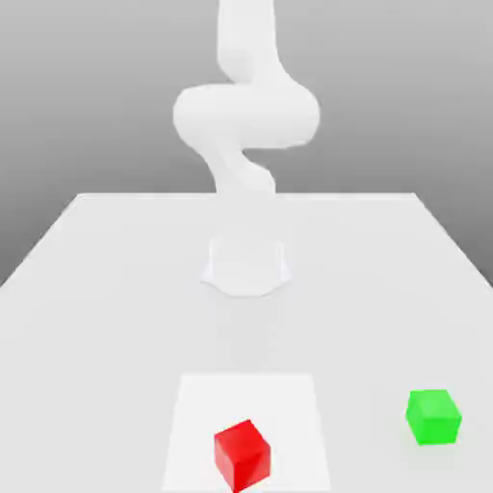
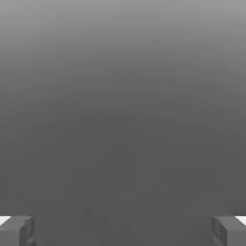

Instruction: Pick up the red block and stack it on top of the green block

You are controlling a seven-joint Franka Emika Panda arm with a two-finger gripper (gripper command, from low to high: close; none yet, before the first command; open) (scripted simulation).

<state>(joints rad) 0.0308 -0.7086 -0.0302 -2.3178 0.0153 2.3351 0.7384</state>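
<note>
The red block (image 1: 242, 454) rests on the table near the front edge, turned slightly, on a lighter square patch (image 1: 289, 404). The green block (image 1: 433, 416) sits on the table toward the exterior view's right, well apart from the red one. In the hand view my gripper (image 2: 123, 231) is open, its two grey fingertips (image 2: 17, 230) spread wide with nothing between them, and plain grey background lies ahead of them. The white arm (image 1: 246, 114) is folded high above its base, far behind both blocks.
The arm's round base (image 1: 246, 266) stands at the middle of the white table (image 1: 106, 289). The table's edges run along the exterior view's left, right and back.
</note>
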